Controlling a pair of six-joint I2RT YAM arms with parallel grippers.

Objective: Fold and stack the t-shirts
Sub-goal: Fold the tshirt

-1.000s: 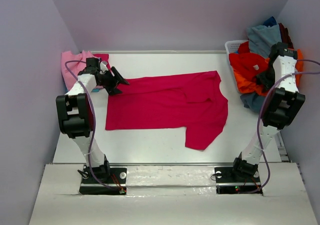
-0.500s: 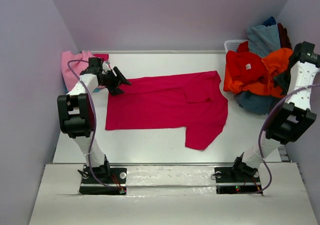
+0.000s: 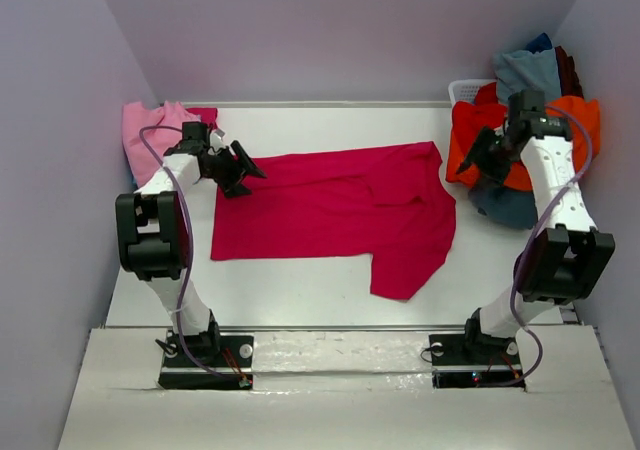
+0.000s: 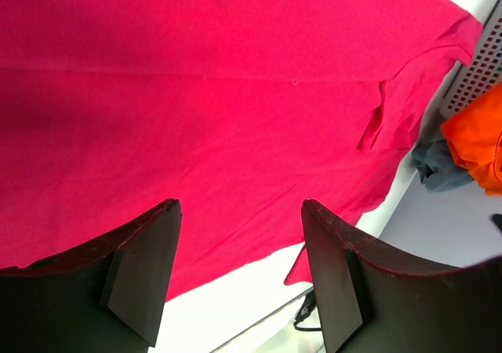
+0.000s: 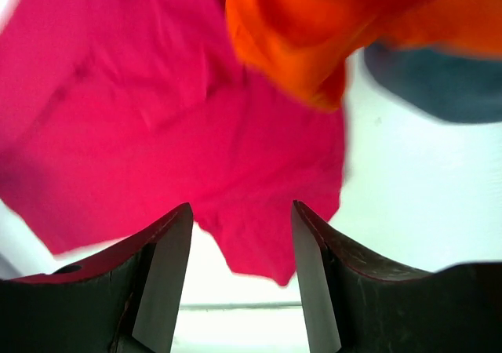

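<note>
The left gripper [image 4: 239, 205] stands with its fingers apart and nothing between them, hovering over the far left corner of the crimson tee [image 3: 330, 205]. That tee lies spread flat on the table [image 3: 300, 295], reaching from under this gripper across to the right. Its collar and one sleeve are at the end away from the gripper, and the sleeve hangs toward the near edge. Just behind the left gripper, at the far left corner of the table, lies a pink tee [image 3: 150, 135]. The right gripper [image 5: 241, 208] is also open and holds nothing. It hangs beside the pile of tees heaped in and over the basket [image 3: 462, 90]. An orange tee [image 5: 314, 31] droops close above its fingertips, but whether it touches them cannot be told. A grey-blue tee [image 5: 439, 78] lies to the gripper's right, at the foot of the pile. Under the right gripper is the collar end of the crimson tee.
</note>
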